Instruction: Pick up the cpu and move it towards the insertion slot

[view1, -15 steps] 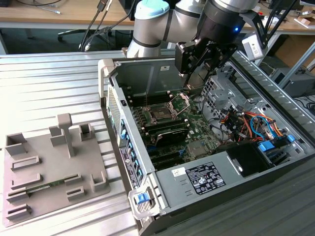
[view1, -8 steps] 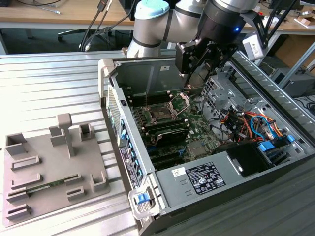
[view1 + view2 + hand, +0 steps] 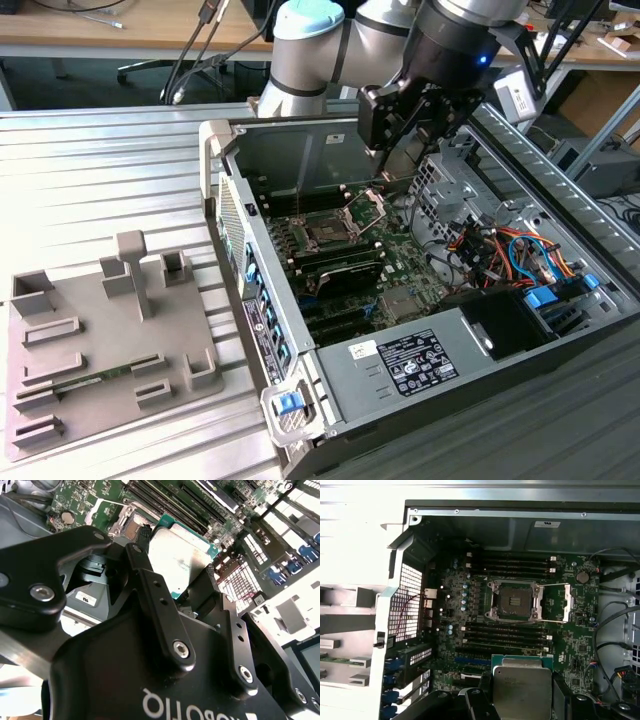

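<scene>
The black two-finger gripper [image 3: 177, 582] is closed partway on the cpu [image 3: 177, 555], a small flat square chip w/ silvery metal top & thin green rim; in the second wrist view one black finger [image 3: 150, 587] presses one edge of the chip and the other sits on the opposite edge, so the chip is clamped between them and clear of the board. In the first wrist view the same chip [image 3: 521, 685] hangs just ahead of the fingers, above the green motherboard [image 3: 470, 605], w/ the long black memory slots [image 3: 507, 635] lying between it & the insertion slot [image 3: 515, 602], a square dark socket w/ silver metal frame. Socket's hinged metal load plate [image 3: 565, 602] is swung open to the side, recess bare. Chip is near the socket but not over it, well apart vertically. In the exterior view the gripper [image 3: 400, 135] hovers inside the open grey metal computer case [image 3: 300, 160], up over the far part of the board, w/ the socket [image 3: 328, 232] below it and toward the exterior view's left. Outside the case, further off on that side, a grey plastic tray [image 3: 90, 360] w/ recesses lies on the ribbed metal table [image 3: 100, 180].
</scene>
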`<action>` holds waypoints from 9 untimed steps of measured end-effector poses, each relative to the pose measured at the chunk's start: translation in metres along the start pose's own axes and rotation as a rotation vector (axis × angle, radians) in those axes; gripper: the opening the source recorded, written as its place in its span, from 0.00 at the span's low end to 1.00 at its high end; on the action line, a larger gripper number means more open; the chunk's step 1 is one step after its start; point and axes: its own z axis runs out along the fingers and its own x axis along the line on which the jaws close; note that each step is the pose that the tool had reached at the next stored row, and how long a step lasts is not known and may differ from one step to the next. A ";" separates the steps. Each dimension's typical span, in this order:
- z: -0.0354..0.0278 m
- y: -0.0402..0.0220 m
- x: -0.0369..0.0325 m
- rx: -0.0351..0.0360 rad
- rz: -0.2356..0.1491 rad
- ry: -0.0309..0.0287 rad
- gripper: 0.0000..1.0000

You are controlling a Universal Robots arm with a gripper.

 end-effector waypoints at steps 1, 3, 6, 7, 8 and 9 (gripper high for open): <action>0.0000 0.0000 -0.0002 -0.0001 0.000 0.0000 0.55; 0.0001 -0.0001 -0.0008 0.0000 0.000 -0.0001 0.55; 0.0001 -0.0001 -0.0015 0.0000 0.000 0.0000 0.55; 0.0001 -0.0002 -0.0017 0.0000 0.000 0.0000 0.55; 0.0002 -0.0002 -0.0019 0.0000 0.000 -0.0001 0.55; 0.0002 -0.0002 -0.0021 0.0000 0.000 0.0000 0.55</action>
